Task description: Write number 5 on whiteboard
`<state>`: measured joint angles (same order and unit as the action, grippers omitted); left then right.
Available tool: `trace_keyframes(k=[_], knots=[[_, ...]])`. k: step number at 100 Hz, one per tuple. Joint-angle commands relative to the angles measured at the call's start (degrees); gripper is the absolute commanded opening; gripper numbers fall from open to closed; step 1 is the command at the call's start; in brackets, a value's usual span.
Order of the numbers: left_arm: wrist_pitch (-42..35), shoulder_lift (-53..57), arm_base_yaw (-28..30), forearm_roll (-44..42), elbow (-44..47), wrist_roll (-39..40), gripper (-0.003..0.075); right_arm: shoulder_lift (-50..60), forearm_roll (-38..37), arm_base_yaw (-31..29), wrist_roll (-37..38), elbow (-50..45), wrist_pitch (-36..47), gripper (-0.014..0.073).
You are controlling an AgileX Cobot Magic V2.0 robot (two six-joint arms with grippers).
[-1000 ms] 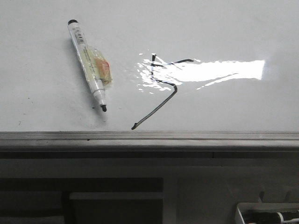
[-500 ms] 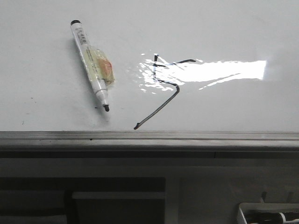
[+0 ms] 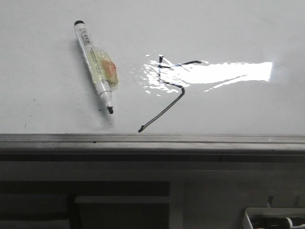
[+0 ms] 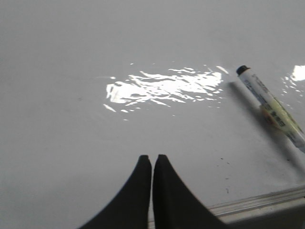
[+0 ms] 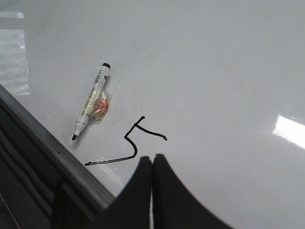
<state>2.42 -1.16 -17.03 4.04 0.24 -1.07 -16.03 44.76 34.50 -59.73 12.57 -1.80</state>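
The whiteboard [image 3: 228, 28] fills the front view, glossy white with a bright glare patch. On it stands the number 5 [image 3: 164, 107], a thin black angular figure with a top bar and a long slanted tail; the number 5 [image 5: 131, 148] also shows in the right wrist view. A white marker [image 3: 94, 66] lies uncapped to its left, tip toward the rail; the marker [image 4: 269, 105] and marker [image 5: 89, 108] show in both wrist views. My left gripper [image 4: 152, 157] is shut and empty over bare board. My right gripper [image 5: 152, 157] is shut and empty, near the figure.
A grey metal edge rail [image 3: 152, 140] runs along the board's near side. Below it sit dark shelf parts and a white tray corner [image 3: 274, 218] at the lower right. Small dark specks [image 4: 224, 164] dot the board near the rail.
The marker and the drawn figure sit slightly farther right in the front view than a second ago, as if the view shifted. Nothing on the board has been moved.
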Motion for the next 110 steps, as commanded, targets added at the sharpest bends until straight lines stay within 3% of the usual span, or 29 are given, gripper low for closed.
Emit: trace_keyframes(k=[1, 18, 110], knots=[[2.64, 1.08, 2.97, -0.60, 0.94, 2.68, -0.0020, -0.36, 0.37, -0.27, 0.02, 1.50, 3.76, -0.0061], [13.16, 3.08, 5.16, -0.14, 0.94, 2.88, -0.0020, -0.36, 0.37, -0.27, 0.02, 1.50, 3.76, -0.0061], [13.88, 3.08, 5.38, 2.87, 1.05, 2.89, -0.0020, -0.36, 0.37, -0.27, 0.02, 1.50, 3.76, -0.0061]])
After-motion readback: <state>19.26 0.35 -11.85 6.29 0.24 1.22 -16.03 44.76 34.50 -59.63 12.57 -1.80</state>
